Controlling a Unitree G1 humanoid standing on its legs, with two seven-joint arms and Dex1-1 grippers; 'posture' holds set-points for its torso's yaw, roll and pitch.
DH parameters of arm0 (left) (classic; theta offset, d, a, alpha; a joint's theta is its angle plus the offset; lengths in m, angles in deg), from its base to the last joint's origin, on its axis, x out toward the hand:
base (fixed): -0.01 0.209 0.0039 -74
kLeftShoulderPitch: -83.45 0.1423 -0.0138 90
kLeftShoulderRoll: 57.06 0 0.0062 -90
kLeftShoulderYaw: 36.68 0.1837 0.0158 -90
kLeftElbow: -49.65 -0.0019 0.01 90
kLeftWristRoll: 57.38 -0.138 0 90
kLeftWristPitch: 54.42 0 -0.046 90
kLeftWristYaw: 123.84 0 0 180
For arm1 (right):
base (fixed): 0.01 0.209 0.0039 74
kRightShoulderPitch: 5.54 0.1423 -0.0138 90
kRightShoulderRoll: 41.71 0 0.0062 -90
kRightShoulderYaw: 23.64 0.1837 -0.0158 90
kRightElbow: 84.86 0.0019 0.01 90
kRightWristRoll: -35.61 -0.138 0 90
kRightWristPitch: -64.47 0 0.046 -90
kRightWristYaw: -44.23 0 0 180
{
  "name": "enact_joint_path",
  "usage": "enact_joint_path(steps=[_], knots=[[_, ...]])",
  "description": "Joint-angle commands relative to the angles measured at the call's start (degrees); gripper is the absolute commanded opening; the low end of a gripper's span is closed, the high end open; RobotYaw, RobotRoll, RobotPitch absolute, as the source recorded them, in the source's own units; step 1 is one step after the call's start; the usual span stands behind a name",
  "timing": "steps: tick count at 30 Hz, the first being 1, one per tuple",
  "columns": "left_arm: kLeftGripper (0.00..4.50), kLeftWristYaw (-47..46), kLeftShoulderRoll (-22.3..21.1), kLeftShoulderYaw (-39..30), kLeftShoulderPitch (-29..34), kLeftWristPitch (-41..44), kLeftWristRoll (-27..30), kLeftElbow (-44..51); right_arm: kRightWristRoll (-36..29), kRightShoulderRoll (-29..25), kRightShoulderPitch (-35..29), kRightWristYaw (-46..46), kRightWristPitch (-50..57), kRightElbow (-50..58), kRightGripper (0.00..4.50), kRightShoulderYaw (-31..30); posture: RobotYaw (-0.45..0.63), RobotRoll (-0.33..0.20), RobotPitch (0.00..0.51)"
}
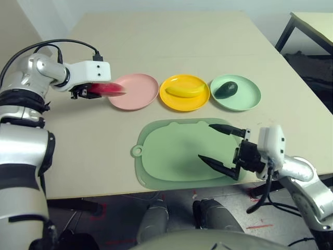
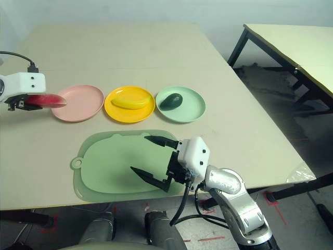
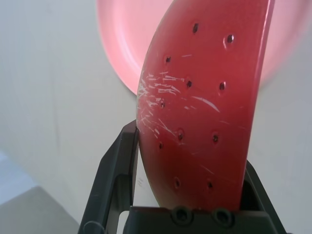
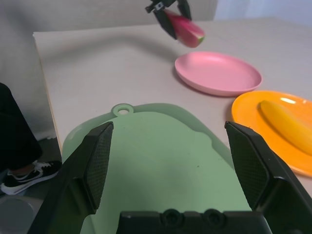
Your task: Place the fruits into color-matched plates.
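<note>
Head views: the left claw (image 1: 99,91) grips the watermelon wedge (image 1: 108,89) and holds it in the air at the outer edge of the pink plate (image 1: 136,94), its tip just over the rim. The banana (image 1: 184,90) lies in the yellow-orange plate (image 1: 184,101) and the avocado (image 1: 226,89) in the mint green plate (image 1: 244,99); the three plates stand in a row on the worktop (image 1: 171,41), behind the green cutting mat (image 1: 166,156). The right claw (image 1: 222,147) hangs over the near right part of the mat, jaws wide apart, nothing between them

Left wrist view: the red seeded face of the watermelon wedge (image 3: 204,112) stands between the two black fingers (image 3: 114,180), with the pink plate (image 3: 122,44) beyond it; how far over the dish the wedge reaches is hard to judge here

Right wrist view: the spread fingers (image 4: 97,161) frame the bare mat (image 4: 161,165); farther off, the left claw (image 4: 168,9) carries the wedge above the worktop beside the pink plate (image 4: 219,73)

Step in hand, as judged: delivery of the last fruit, two already matched. The next move calls for carrying the wedge further over the plate's middle, lowering it, then releasing
</note>
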Motion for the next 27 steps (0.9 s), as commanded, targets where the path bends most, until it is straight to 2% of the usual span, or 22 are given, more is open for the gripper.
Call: enact_joint_path(steps=[1,11,17,23,24,27], knots=[[2.15,-4.76,1.81,0.33,-0.74,1.97,-2.02,-2.64,-0.34,-0.38,-1.00,2.27,3.36,1.88,4.50,-0.26,-0.08,0.000,0.102],[2.15,-11.17,5.61,-0.21,1.52,5.98,-2.91,-4.57,0.20,0.56,-1.22,8.98,8.93,5.00,4.50,0.14,-0.12,0.000,0.109],[2.15,-11.15,6.23,0.09,2.38,6.66,-3.17,-4.73,0.59,1.58,1.79,13.87,14.17,6.55,4.50,-0.50,-0.13,0.000,0.110],[4.25,-11.20,6.58,0.09,2.74,6.64,-3.31,-4.73,0.30,3.15,2.57,15.95,16.58,6.22,4.50,-0.80,-0.14,0.000,0.111],[4.47,-11.11,6.62,0.04,2.71,6.60,-3.31,-4.72,0.26,3.16,2.34,15.97,16.69,6.32,4.50,-0.82,-0.14,0.000,0.111],[4.47,-10.92,6.58,-0.19,2.41,6.30,-3.45,-4.67,0.31,3.20,2.04,16.03,16.81,6.35,4.50,-0.89,-0.14,0.000,0.113]])
